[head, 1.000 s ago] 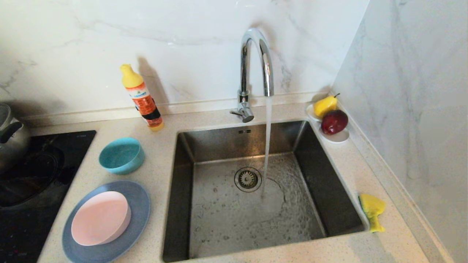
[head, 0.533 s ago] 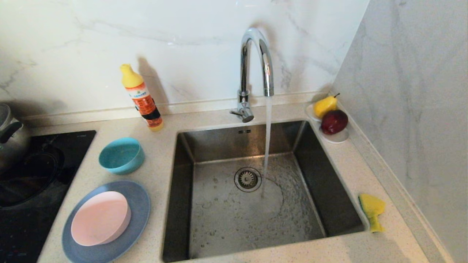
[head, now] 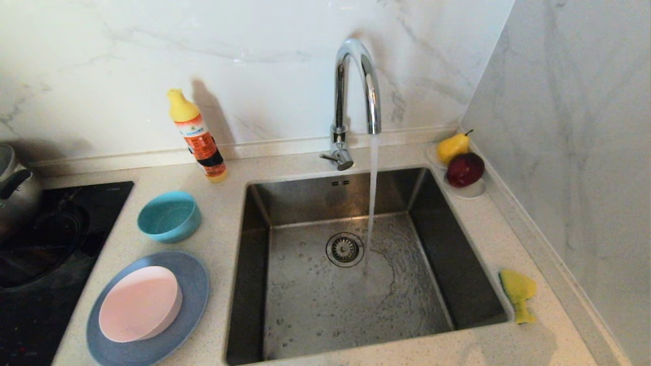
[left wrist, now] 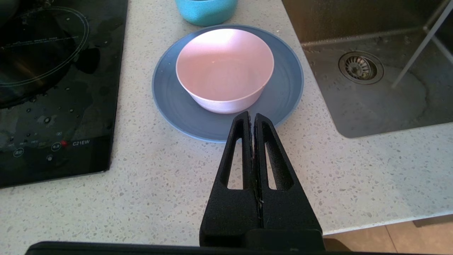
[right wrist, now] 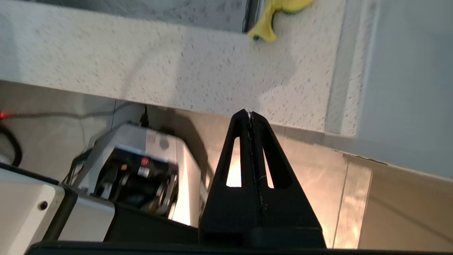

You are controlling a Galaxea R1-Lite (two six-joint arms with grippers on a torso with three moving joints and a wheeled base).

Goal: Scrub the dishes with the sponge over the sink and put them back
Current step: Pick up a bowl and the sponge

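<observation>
- While both pincers are pressed together and hold nothing, the task seems to be at its very start: the right pincer [right wrist: 250, 114] hangs at the near edge of the tabletop [right wrist: 141, 71], the sponge [right wrist: 274, 17] farther ahead.
- The left pincer [left wrist: 252, 115] hovers just near the grey-blue plate [left wrist: 177, 102], which carries the pink bowl [left wrist: 224, 67]; the teal bowl [head: 169, 216] stands beyond.
- Next, I judge, the right pincer must spread and reach the sponge, right of the sink [head: 254, 244].
- The head view shows no arm; the sponge is cut off in the right wrist view.
</observation>
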